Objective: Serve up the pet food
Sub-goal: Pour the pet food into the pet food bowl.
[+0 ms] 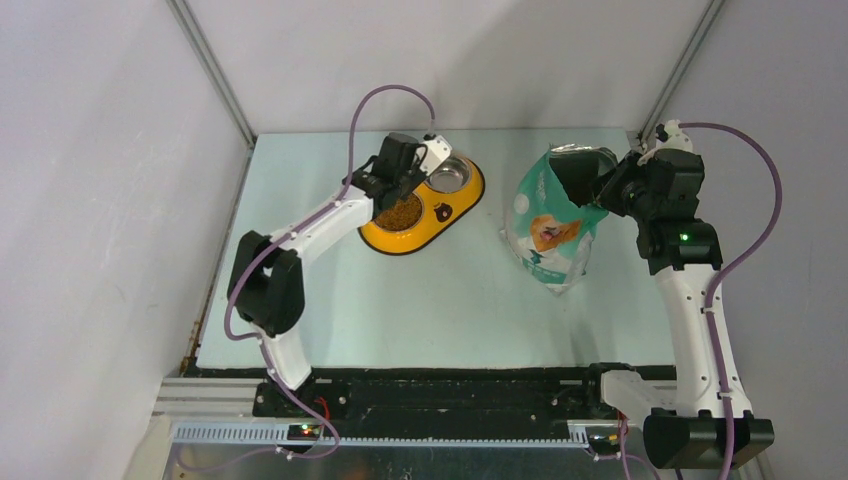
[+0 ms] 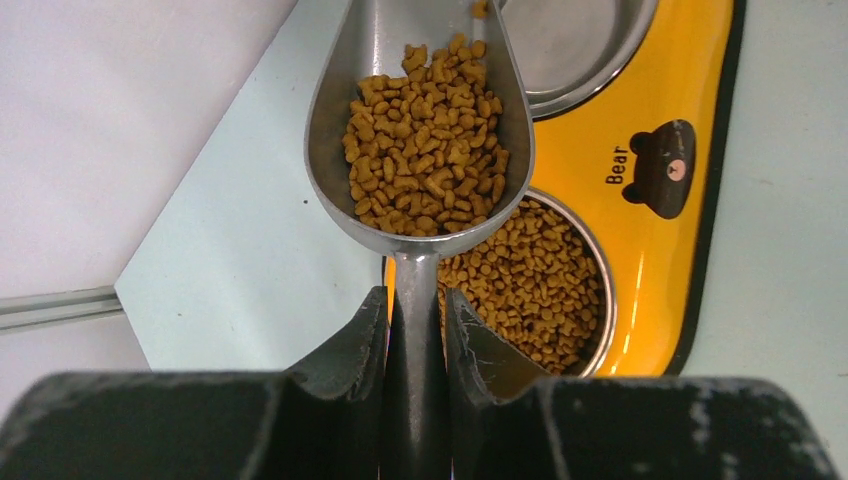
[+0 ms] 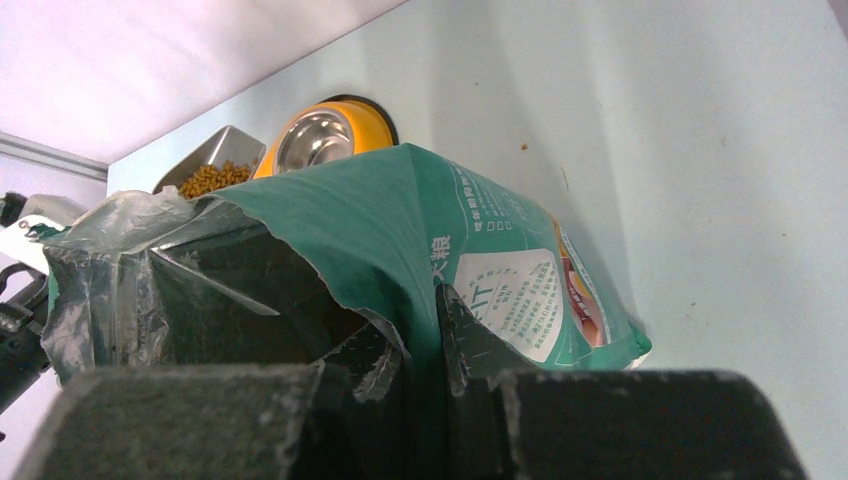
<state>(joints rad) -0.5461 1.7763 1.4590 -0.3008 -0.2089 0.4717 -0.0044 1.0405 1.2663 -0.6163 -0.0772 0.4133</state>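
My left gripper is shut on the handle of a grey metal scoop and holds it level above the yellow double feeder. The scoop is full of brown kibble. The feeder's near bowl also holds kibble; its far steel bowl is bare. My right gripper is shut on the torn rim of the teal-and-white food bag, holding its mouth open. In the top view the bag stands at the right, and my left gripper is over the feeder.
The feeder has a bear print and lies at the back of the pale green table. Grey walls stand close on the left and behind. The scoop and feeder show beyond the bag in the right wrist view.
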